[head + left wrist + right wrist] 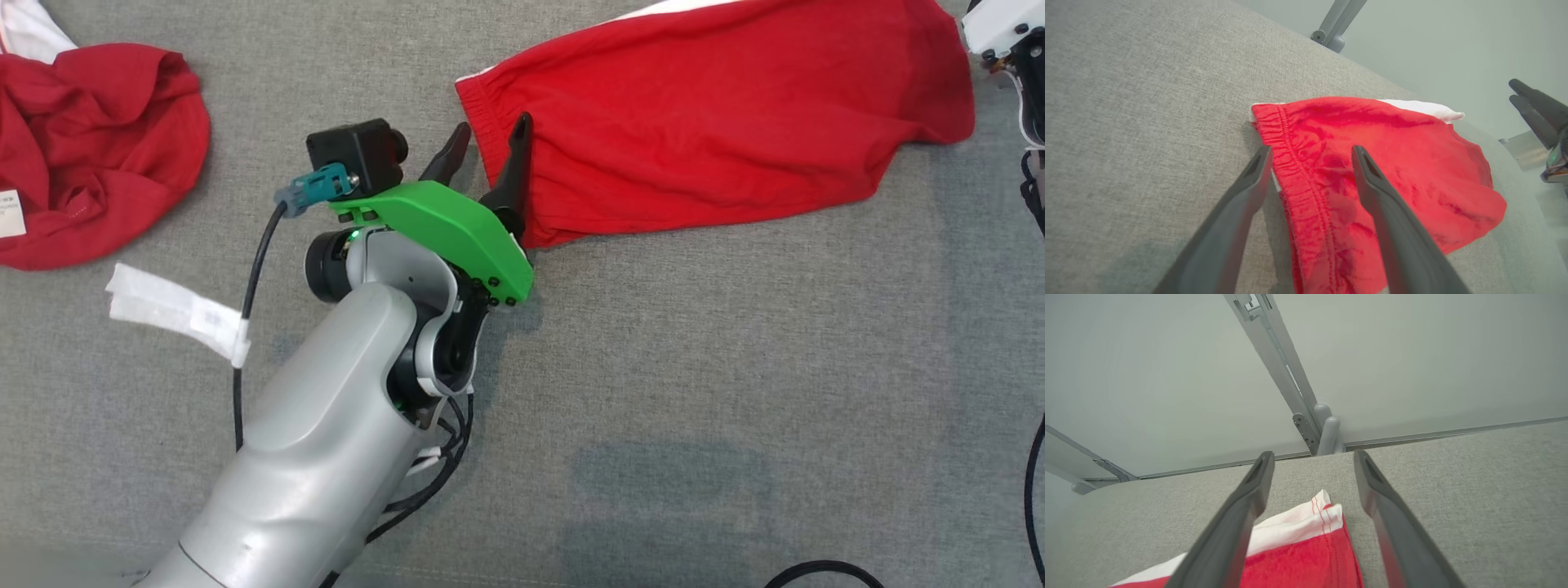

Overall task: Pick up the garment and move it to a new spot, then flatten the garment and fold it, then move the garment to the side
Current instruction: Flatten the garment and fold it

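Note:
The garment [718, 114], red with a white stripe, lies folded flat on the grey cloth surface [735, 367] at the upper right. My left gripper [492, 126] stands open at its gathered waistband end, one finger on each side of the edge. The left wrist view has the left gripper [1311, 151] with the waistband [1294, 171] between its fingers, nothing pinched. My right gripper [1313, 456] is open over the garment's other end [1306, 555], where the white corner [1327, 506] lies between the fingers. The right arm's pale wrist [1000, 33] sits at the garment's far right end.
A second red garment [90, 147] lies crumpled at the upper left. A white label strip [175, 310] lies below it. Black cables [816, 572] trail at the bottom right. The surface's far edge and a grey metal frame post [1327, 433] are just beyond the right gripper.

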